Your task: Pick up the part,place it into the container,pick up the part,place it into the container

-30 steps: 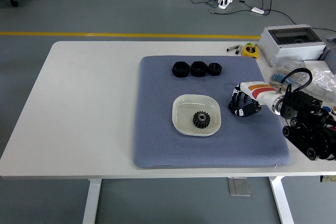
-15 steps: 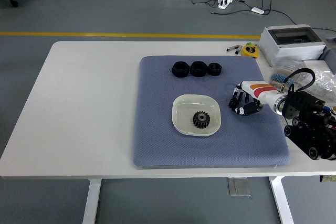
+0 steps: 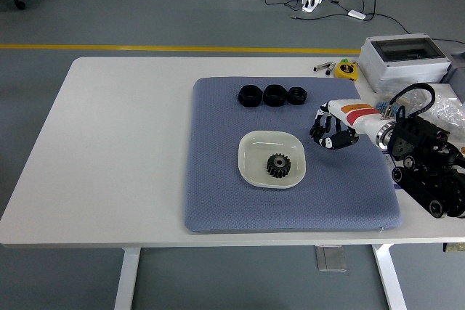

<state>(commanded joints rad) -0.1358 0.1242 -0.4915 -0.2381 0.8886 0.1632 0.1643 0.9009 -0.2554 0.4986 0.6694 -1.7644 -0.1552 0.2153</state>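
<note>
A black gear point(image 3: 277, 165) lies in the white dish point(image 3: 254, 149) in the middle of the blue-grey mat point(image 3: 218, 179). Three black round parts point(image 3: 273, 95) stand in a row near the mat's far edge. My right hand point(image 3: 328, 131) hovers over the mat to the right of the dish and below the row of parts, fingers spread and relaxed, holding nothing. The left arm is out of view.
A grey electrical box point(image 3: 404, 57) and a yellow tape measure point(image 3: 347, 69) sit at the table's far right. Clear plastic bags point(image 3: 443, 110) lie behind my right arm. The white table point(image 3: 116, 143) extends left of the mat.
My right hand has moved up and a little to the left, toward the dish. The gear and parts have not moved.
</note>
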